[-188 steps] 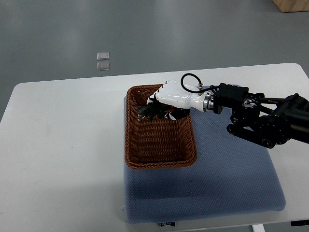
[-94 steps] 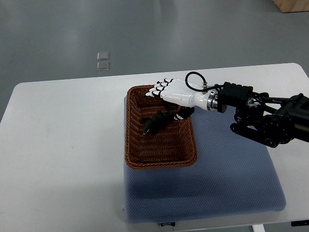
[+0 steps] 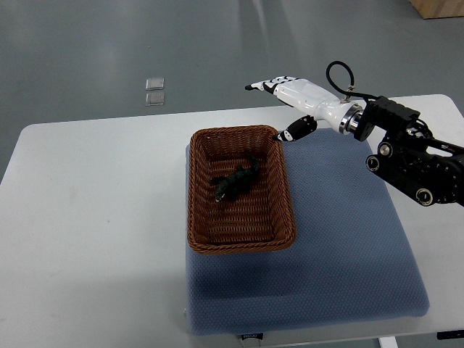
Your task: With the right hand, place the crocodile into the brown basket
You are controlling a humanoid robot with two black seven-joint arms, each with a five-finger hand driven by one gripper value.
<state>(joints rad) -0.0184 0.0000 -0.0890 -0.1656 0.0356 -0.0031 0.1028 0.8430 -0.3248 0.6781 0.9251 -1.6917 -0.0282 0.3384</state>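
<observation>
Lying dark crocodile (image 3: 235, 183), woven basket (image 3: 200, 190)

— What's the floor like?
— The floor (image 3: 109, 43) is grey and smooth, evenly lit, with a faint sheen and no hard shadows. Two small pale squares (image 3: 154, 92) lie on it, one just behind the other, beyond the bench's far edge.
— And the bench?
— The bench (image 3: 87, 203) is white with rounded corners and fills the lower picture. A blue mat (image 3: 348, 254) covers its right part and reaches the near edge.
— Anything else?
— A tan wooden corner (image 3: 438, 7) at the top right, cut off by the frame.
</observation>
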